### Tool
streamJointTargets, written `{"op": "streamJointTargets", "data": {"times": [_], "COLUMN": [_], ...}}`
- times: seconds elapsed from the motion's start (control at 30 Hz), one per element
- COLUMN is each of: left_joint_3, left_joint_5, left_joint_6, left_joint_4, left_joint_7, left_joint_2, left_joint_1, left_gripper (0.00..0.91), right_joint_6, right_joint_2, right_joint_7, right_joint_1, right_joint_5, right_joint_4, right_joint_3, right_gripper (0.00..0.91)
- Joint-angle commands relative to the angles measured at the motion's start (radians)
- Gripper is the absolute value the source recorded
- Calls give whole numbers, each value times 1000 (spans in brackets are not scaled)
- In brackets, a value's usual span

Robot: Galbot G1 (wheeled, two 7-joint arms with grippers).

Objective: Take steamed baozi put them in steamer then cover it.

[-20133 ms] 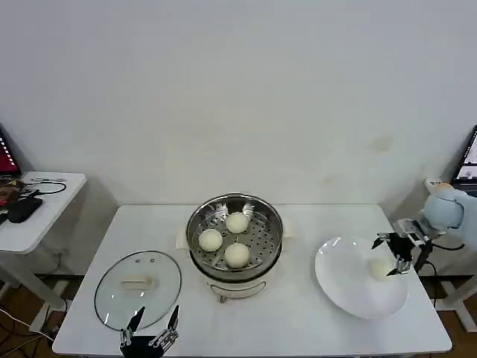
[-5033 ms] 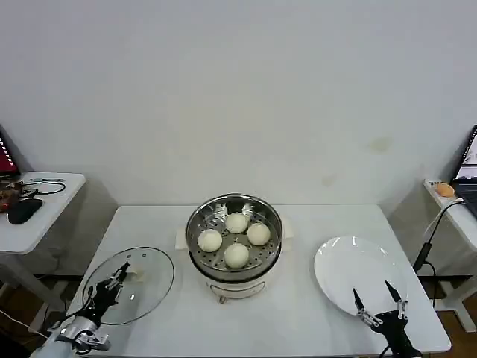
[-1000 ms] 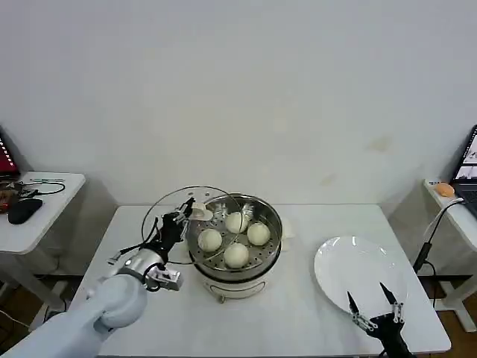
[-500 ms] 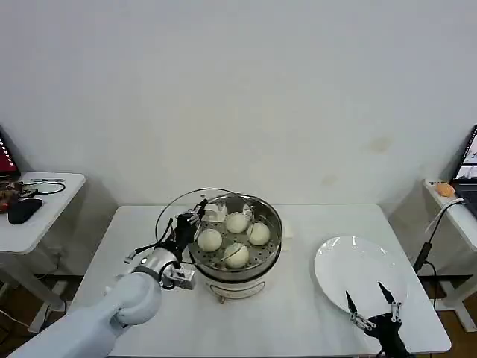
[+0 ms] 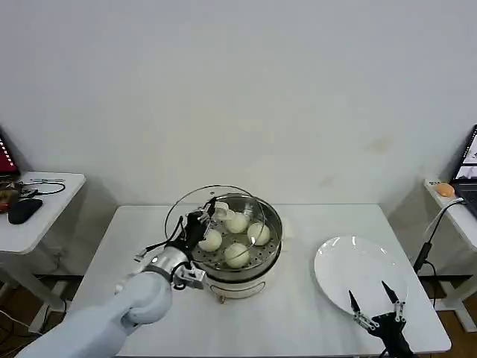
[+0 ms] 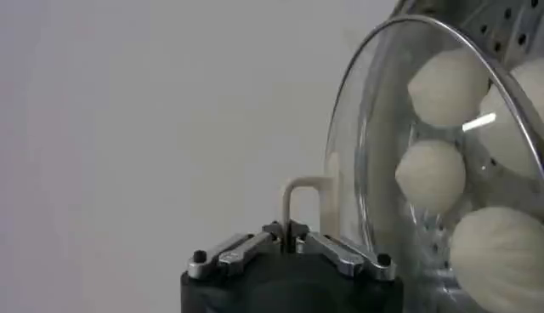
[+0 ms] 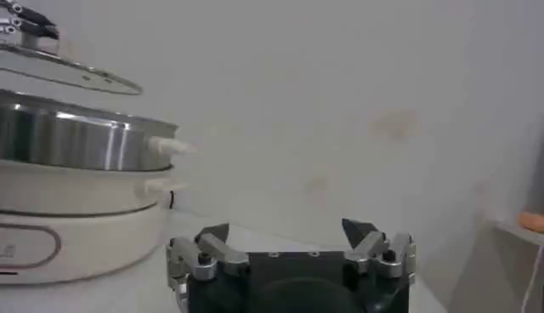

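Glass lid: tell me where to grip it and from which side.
Grip the glass lid by its small white handle, coming level from the side: it is the only raised part on the smooth dome. The left claw is shut on it there, lid tilted over the steamer.

Off-white baozi (image 5: 236, 255), shiny steel perforated steamer (image 5: 270, 242), clear cover (image 5: 195, 205) with seemingly white handle, white plate (image 5: 358, 272)

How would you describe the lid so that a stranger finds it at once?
Start at the steel steamer in the middle of the white table. The lid hangs tilted over its left rim, held by the left end effector at a small white handle. It is clear glass, unlike the white plate.
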State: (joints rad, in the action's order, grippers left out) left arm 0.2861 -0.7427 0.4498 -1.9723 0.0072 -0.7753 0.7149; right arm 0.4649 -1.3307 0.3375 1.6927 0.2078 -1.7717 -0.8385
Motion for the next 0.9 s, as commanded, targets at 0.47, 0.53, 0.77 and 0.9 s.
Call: {"op": "streamJointTargets", "data": {"times": [0.47,0.53,0.77,0.9], "left_joint_3": [83,90,108,111], "left_joint_5": [-19,-19,-24,-47], "left_joint_6": [102,117,149,157], "left_joint_4": [6,8,11,19], "left_joint_7": [13,22,54,71], "left_joint_2": [-65,-77,-98,-108], "left_joint_1": [-59,-67,-78,-85], "left_gripper": [0,0,0,0], "right_joint_6": [3,1,1,0], "right_joint_2": [-4,-6,-11,-15], "right_joint_7": [1,2,2,2], "right_joint_1": [1,-1,-4,-7], "right_joint_5": [-11,-13,-16,-19], "right_joint_4": [4,4,7,8], "right_joint_3": [-5,-4,-4,-3], "right_gripper": [907,907,907,907]}}
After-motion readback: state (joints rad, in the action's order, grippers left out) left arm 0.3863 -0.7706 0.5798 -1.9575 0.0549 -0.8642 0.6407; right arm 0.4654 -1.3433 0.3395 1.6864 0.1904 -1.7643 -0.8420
